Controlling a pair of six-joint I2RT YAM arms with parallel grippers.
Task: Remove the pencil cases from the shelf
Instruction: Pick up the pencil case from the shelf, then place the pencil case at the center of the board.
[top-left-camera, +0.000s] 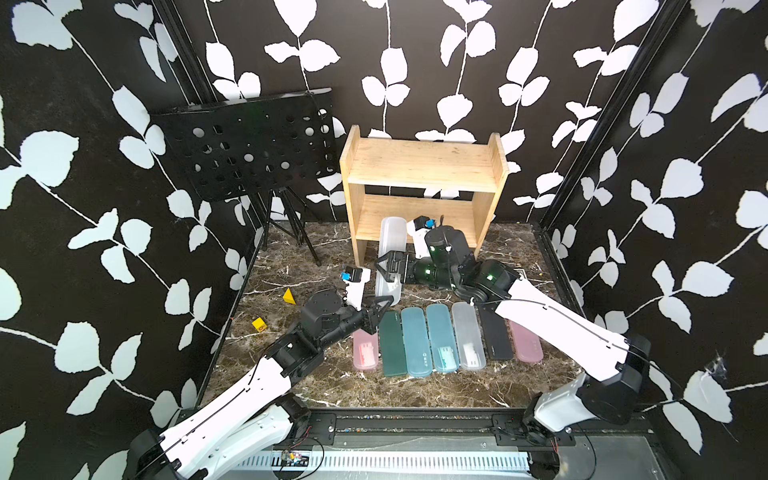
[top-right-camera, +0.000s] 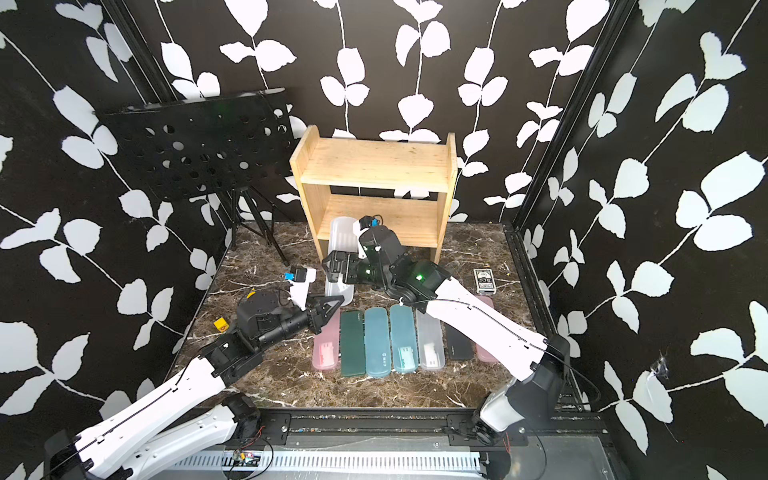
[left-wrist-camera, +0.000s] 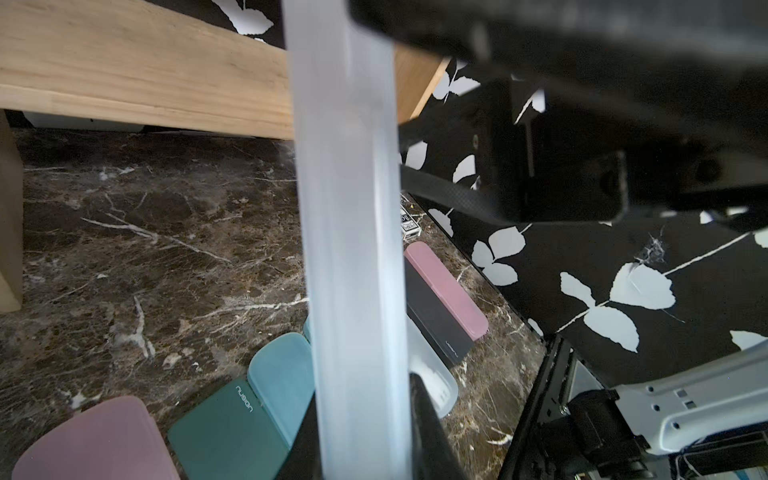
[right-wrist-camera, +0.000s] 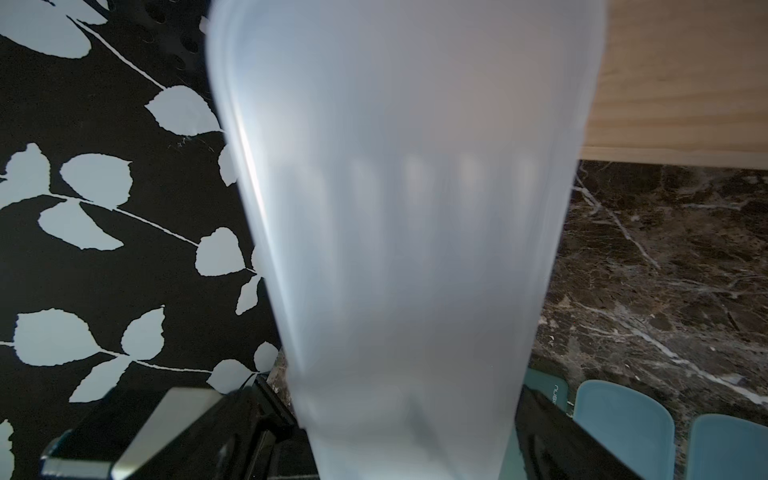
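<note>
Mid-frame frosted case (top-left-camera: 392, 237), likely light, stiff, slick: left gripper (top-left-camera: 385, 303) clamped on its lower end, right gripper (top-left-camera: 388, 268) spread astride its middle.

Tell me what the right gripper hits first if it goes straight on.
The frosted clear case, probably at once: it lies crosswise between the spread jaws of the right gripper.
</note>
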